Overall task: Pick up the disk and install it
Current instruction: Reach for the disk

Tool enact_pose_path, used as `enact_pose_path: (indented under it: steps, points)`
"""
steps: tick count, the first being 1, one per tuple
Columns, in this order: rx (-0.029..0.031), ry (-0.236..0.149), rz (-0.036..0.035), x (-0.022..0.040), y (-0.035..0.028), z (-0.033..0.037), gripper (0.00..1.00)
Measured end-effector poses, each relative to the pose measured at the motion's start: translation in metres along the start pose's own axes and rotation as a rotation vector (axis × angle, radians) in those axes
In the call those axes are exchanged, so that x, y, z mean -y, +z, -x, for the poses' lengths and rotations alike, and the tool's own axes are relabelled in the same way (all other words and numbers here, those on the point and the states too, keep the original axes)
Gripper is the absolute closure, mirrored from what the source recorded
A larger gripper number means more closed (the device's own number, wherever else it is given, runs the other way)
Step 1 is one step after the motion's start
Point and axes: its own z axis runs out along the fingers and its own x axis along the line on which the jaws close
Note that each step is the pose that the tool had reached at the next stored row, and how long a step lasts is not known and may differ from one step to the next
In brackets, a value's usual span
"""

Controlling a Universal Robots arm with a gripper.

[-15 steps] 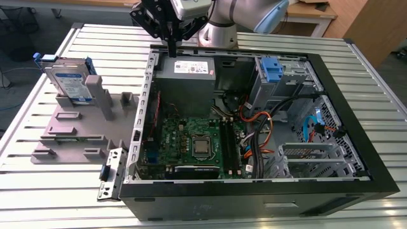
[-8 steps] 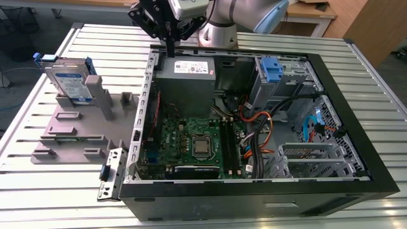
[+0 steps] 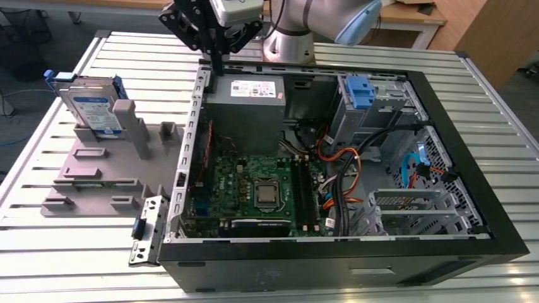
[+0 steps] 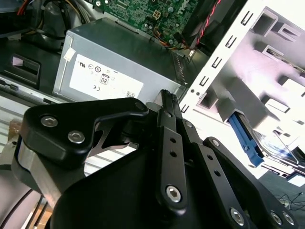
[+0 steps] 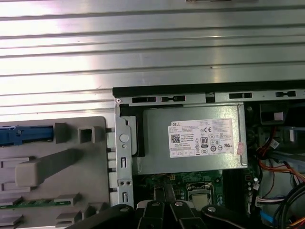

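The black, angular hand [image 3: 218, 69] is seen poised over the wall of the open computer case [image 3: 337, 265], slim fingers pressed together, nothing held. The disk [image 3: 91, 106], flat, silver-grey and blue-railed, is stood on edge in the grey moulded fixture [image 3: 93, 158] on the ribbed metal desk [image 3: 67, 252], well apart from the hand.

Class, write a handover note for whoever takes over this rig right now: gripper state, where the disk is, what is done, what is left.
Gripper: shut, empty, above the open computer case at the corner by the power supply.
Disk: standing on edge in the grey holder at the exterior view's left, outside the case, apart from the gripper.
Done: nothing that shows.
Left: picking up the disk and installing it.
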Motion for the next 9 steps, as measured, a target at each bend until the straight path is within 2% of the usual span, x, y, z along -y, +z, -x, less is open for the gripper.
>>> enact_pose_path:
  steps: [9]
  points:
    - [-0.0001, 0.000, -0.0001, 0.0004, 0.0000, -0.0057, 0.89]
